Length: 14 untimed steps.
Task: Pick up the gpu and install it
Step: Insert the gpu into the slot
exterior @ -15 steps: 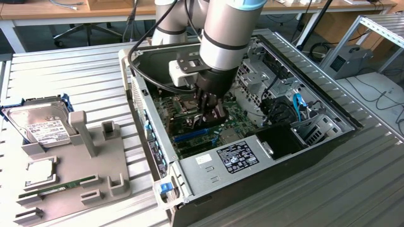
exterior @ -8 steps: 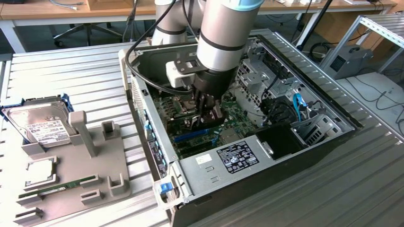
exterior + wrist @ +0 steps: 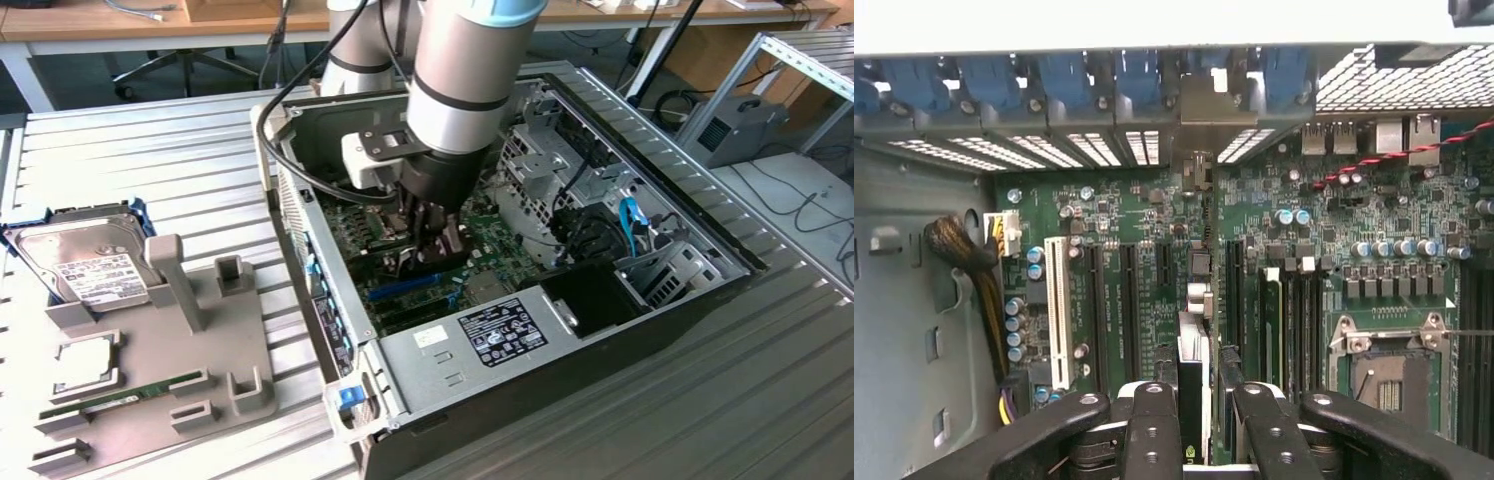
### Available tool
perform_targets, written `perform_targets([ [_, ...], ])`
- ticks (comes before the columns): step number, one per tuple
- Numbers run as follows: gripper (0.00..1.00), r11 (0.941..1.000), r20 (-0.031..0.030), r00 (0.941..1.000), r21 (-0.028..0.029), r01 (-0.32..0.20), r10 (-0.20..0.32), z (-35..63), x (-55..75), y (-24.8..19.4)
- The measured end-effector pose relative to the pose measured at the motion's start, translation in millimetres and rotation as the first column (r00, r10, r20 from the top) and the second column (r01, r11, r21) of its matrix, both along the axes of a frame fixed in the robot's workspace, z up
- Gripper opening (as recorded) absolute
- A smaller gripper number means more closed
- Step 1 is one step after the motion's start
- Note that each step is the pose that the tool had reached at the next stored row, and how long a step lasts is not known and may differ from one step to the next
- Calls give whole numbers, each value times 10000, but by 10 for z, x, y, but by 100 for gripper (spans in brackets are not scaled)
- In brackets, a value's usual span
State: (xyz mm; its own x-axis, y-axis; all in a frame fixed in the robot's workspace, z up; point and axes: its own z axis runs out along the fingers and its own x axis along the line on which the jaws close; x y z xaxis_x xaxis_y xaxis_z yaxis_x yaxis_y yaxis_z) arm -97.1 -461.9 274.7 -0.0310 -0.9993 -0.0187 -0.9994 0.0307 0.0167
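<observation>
Standing edge-on over the motherboard [image 3: 1154, 215], gpu [image 3: 1194, 330] between end effector [image 3: 1194, 420] fingers.

The setting is a robotics laboratory or technical workshop. A worktop of ribbed aluminium profile [image 3: 200, 150] carries an open black desktop computer case [image 3: 534, 300] and a grey moulded parts fixture [image 3: 147, 400]. At the far side stand a wooden desk [image 3: 174, 20] with trailing cables, a wheeled office chair base [image 3: 174, 65], and an aluminium strut frame [image 3: 801, 60].
</observation>
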Motion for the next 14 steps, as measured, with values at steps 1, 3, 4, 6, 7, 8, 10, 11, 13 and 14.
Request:
perform_targets([
  [1, 26, 10000, 0, 10000, -4, 0, 0, -5, -11, 2],
  [3, 26, 10000, 0, 10000, -10, 0, 0, -16, -25, 5],
  [4, 26, 10000, 0, 10000, -11, 0, 0, -21, -28, 5],
  [6, 26, 10000, 0, 10000, -24, -2, 2, -35, -31, 6],
  [7, 26, 10000, 0, 10000, -31, -1, 1, -42, -31, 6],
  [8, 26, 10000, -1, 10000, -43, -1, 1, -50, -32, 8],
  [10, 26, 10000, -1, 10000, -50, -1, 1, -58, -32, 8],
  [11, 26, 10000, -2, 10000, -51, -1, 1, -58, -32, 8],
  [13, 26, 10000, 0, 10000, -49, -2, 2, -61, -32, 8],
  [14, 26, 10000, 0, 10000, -48, -3, 3, -62, -32, 8],
])
